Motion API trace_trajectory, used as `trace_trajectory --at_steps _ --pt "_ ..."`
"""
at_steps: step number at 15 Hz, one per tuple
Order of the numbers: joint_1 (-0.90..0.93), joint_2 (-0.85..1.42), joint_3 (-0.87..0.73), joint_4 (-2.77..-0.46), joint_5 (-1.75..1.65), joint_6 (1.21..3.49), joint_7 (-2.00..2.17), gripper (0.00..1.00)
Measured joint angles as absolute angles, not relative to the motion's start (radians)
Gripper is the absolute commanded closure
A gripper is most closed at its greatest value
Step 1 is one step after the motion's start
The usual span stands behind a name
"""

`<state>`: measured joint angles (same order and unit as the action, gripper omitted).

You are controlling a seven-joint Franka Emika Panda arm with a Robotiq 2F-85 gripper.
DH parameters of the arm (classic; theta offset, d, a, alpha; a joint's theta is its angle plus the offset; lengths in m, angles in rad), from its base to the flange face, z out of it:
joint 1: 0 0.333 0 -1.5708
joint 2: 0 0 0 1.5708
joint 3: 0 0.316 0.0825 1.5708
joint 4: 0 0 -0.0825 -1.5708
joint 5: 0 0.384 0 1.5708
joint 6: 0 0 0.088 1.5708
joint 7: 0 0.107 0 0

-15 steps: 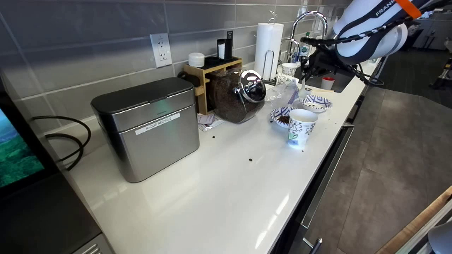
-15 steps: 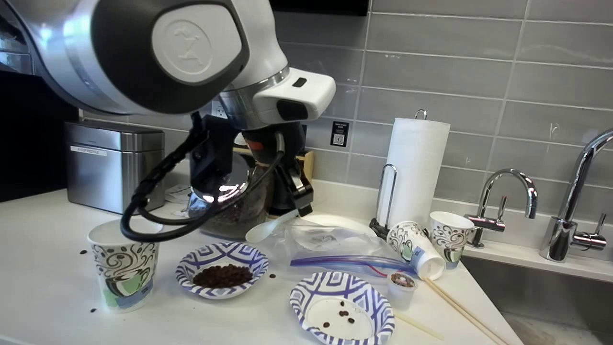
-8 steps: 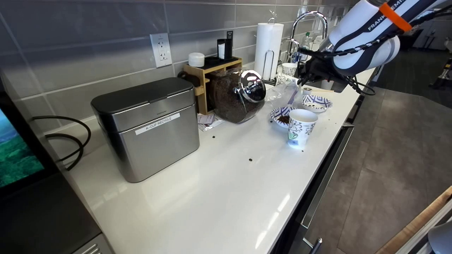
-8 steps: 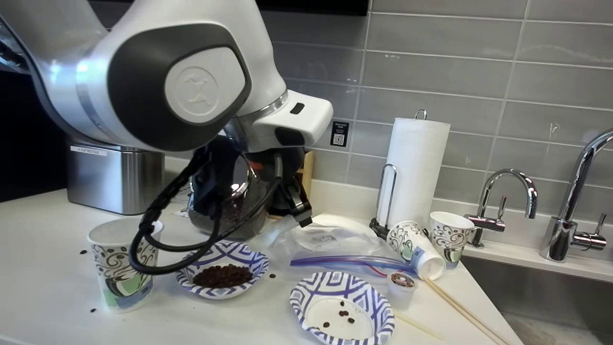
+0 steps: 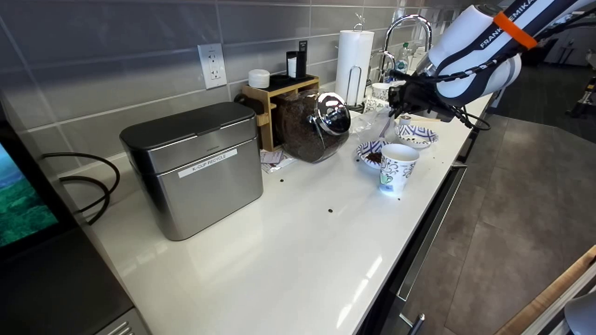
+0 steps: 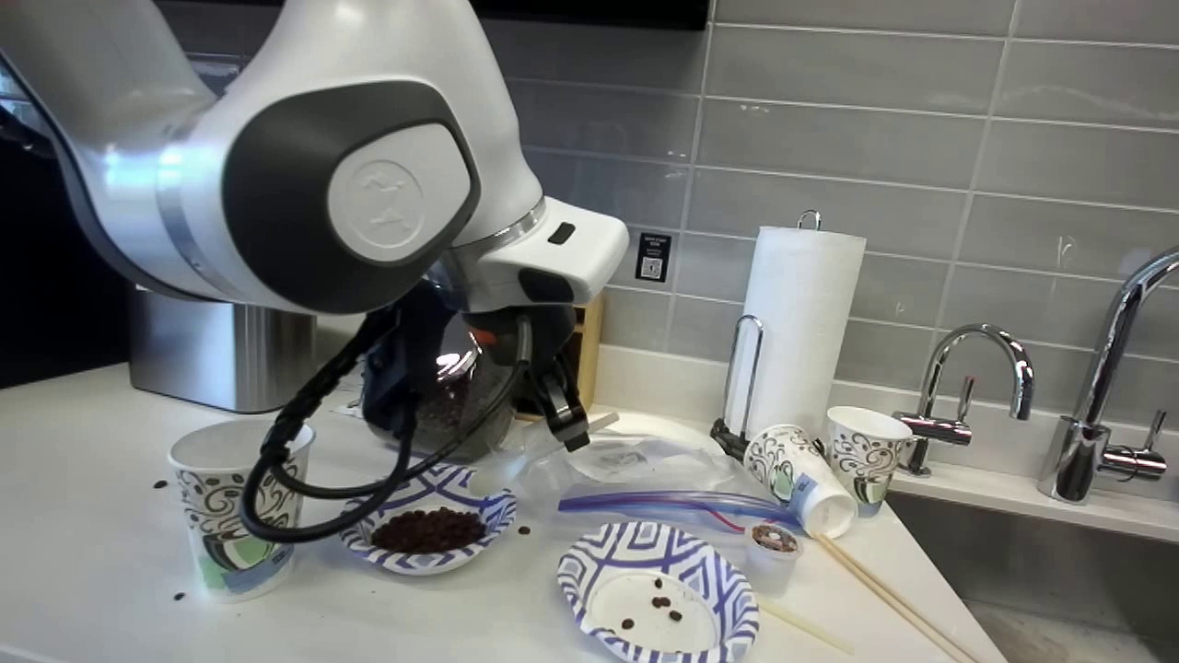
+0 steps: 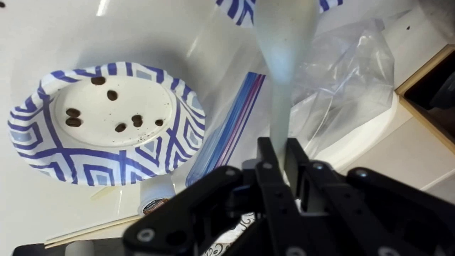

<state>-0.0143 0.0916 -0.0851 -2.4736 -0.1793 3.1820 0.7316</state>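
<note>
Spoon hangs tilted, head down and left, by far right rim of bowl on desk. Fingers pinched tight on handle. In both exterior views fingers sit lower than second ago; spoon's head now overlaps bowl's rim. Judging by that, head comes within reach of beans; whether it touches rim, cannot tell. No beans show on visible part of spoon. Bag lies below handle; cup, near left, unmoved; second bowl, near right, holds few beans.
</note>
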Motion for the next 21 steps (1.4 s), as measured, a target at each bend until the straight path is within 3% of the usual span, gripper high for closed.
trace_trajectory --at_steps 11,21 --pt "0.188 0.121 -0.278 -2.457 -0.265 3.178 0.889 0.97" --pt "0.5 0.191 -0.552 -2.406 -0.354 3.14 1.066 0.97"
